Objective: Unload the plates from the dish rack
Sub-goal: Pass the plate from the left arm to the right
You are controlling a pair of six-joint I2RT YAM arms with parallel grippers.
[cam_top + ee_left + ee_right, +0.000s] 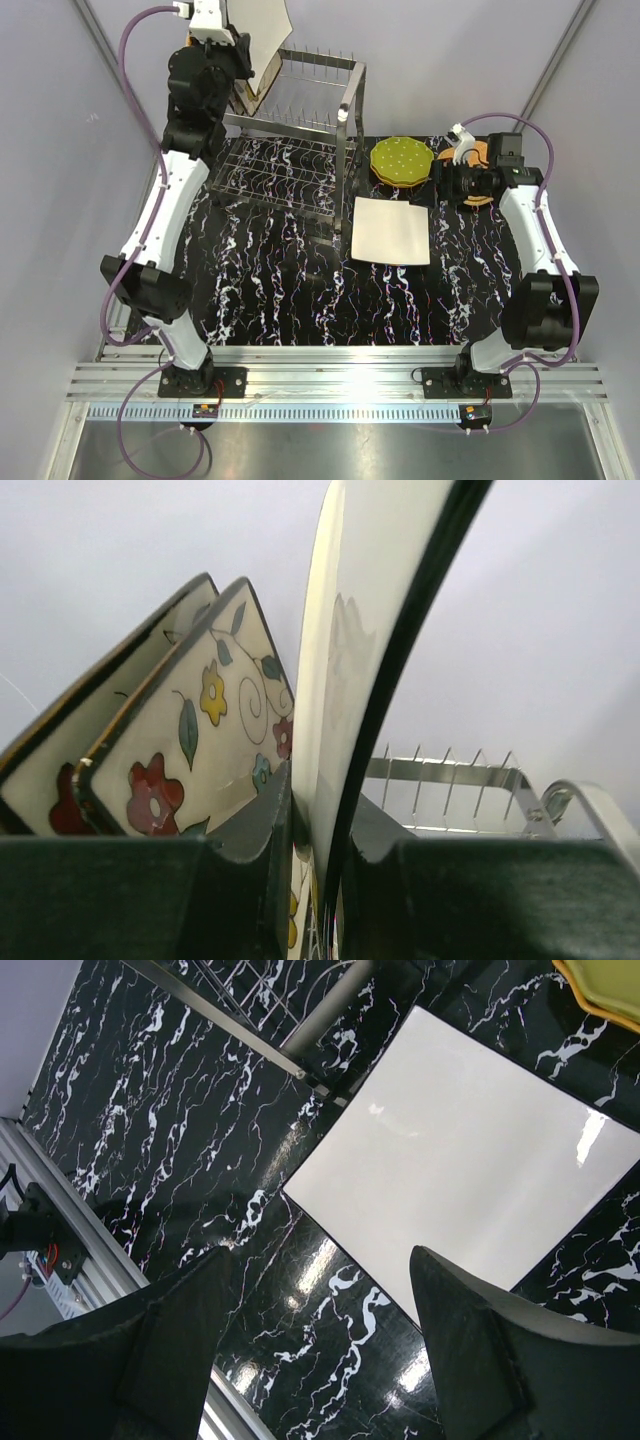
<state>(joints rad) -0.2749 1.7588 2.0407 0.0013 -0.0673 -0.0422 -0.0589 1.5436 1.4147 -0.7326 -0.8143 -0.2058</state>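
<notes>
Left arm reaches up at far left. Left gripper (243, 58) holds raised cream plate (260, 28) on edge above left end of dish rack (300, 110). Standing plates (252, 92) sit in the rack just below. On black marbled table (270, 300), right of rack: flat cream plate (391, 230), and beyond it green dotted plate (401, 160) atop a stack. Right gripper (464, 180) hangs over orange plate (476, 151).

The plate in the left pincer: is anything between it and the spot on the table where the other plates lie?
Yes. The left pincer holds the plate above the dish rack, at its left end; the rack's prongs and tall frame stand between it and the square plate on the table. Lifting over them looks needed.
</notes>
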